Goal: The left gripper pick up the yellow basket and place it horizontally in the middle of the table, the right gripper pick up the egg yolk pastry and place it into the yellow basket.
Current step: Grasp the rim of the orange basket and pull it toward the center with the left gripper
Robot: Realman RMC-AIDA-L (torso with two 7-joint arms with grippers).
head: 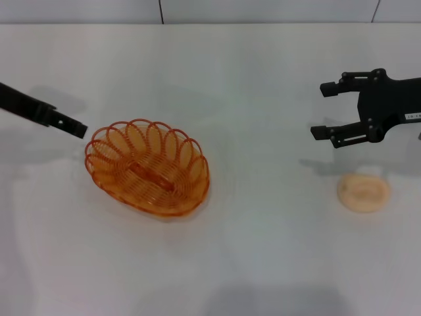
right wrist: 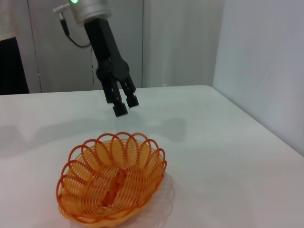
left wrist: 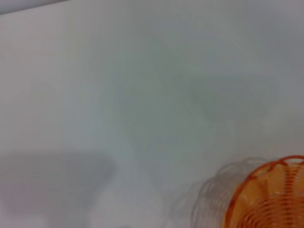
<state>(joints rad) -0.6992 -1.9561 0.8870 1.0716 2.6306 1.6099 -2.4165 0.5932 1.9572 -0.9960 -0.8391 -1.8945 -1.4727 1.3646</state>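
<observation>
The yellow basket (head: 148, 168) is an orange-amber wire oval with a looped rim. It stands empty on the white table (head: 263, 250), left of centre, with its long axis slanting. My left gripper (head: 75, 130) hovers just off the basket's far-left rim, apart from it. In the right wrist view the left gripper (right wrist: 126, 107) shows its fingers a little apart and empty behind the basket (right wrist: 111, 183). The left wrist view shows only the basket's rim (left wrist: 270, 199). The egg yolk pastry (head: 364, 192) lies at the right. My right gripper (head: 319, 110) is open and empty, above and behind it.
The table's back edge meets a grey wall (head: 263, 10). In the right wrist view the table's side edge (right wrist: 256, 121) runs along the right, with a wall and doors behind.
</observation>
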